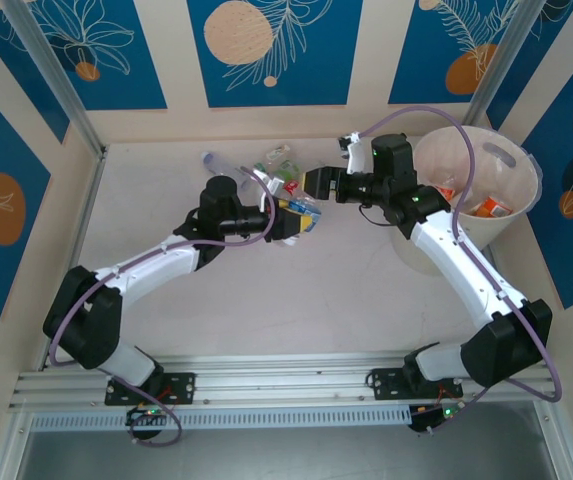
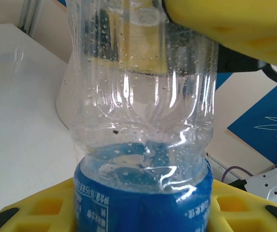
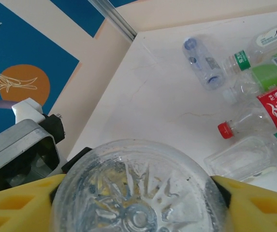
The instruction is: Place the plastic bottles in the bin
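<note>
Blue-label bottle (image 2: pixel 143 96) is bridged between both arms: left pincer (image 2: pixel 140 210) clamped on the label end, right pincer (image 3: pixel 138 205) closing around the base, long axis running straight from one to the other. The bin (image 1: pixel 526 200) sits just behind the right pincer, so that arm's nearer. Blue label's print is unreadable; a red-label bottle (image 3: pixel 271 104) on the bench (image 3: pixel 153 96) beyond has white Chinese script, Coca-Cola-looking.

The round pale plastic bin (image 1: pixel 522 205) stood by the white table's (image 1: pixel 346 290) right edge, clear plastic bottles (image 1: pixel 281 165) clustered left of it near the far edge.
</note>
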Controlling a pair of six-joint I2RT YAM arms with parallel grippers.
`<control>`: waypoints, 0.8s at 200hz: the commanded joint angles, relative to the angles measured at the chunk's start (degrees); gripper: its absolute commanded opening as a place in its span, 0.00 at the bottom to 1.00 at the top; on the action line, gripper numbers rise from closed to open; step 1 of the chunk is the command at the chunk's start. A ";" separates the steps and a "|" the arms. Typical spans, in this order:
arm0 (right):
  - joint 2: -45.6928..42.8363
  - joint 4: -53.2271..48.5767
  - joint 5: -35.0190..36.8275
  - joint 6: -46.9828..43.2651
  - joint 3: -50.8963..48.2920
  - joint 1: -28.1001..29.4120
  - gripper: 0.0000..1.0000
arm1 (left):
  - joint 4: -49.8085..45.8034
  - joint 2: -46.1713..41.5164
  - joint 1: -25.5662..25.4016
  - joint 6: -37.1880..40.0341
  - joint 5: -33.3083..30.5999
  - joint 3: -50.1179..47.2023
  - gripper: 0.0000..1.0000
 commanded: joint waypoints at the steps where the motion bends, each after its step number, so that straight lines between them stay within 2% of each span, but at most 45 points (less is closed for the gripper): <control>1: -0.30 -0.24 -0.30 -0.59 0.09 0.70 0.59 | 1.28 0.86 -0.30 -0.80 -1.39 2.07 0.46; 24: -1.45 1.06 0.38 -0.46 -0.48 0.29 0.51 | -2.21 1.48 -0.23 -0.67 -0.87 3.25 0.63; 56: -2.99 1.27 2.36 -0.49 -1.06 -0.57 0.47 | -6.11 0.76 -0.21 0.35 -1.49 3.48 0.94; 65: -3.48 1.18 2.79 -0.57 -1.22 -0.88 0.46 | -6.13 0.27 -0.18 0.46 -2.20 2.86 0.99; 113: -6.63 -1.02 7.86 -2.07 -1.08 -3.08 0.46 | -1.70 -2.34 -0.21 0.63 -7.28 -1.06 1.00; 160: -12.93 -5.09 14.49 -5.80 0.50 -7.25 0.45 | -2.77 -6.71 -0.16 4.43 -19.63 -5.05 1.00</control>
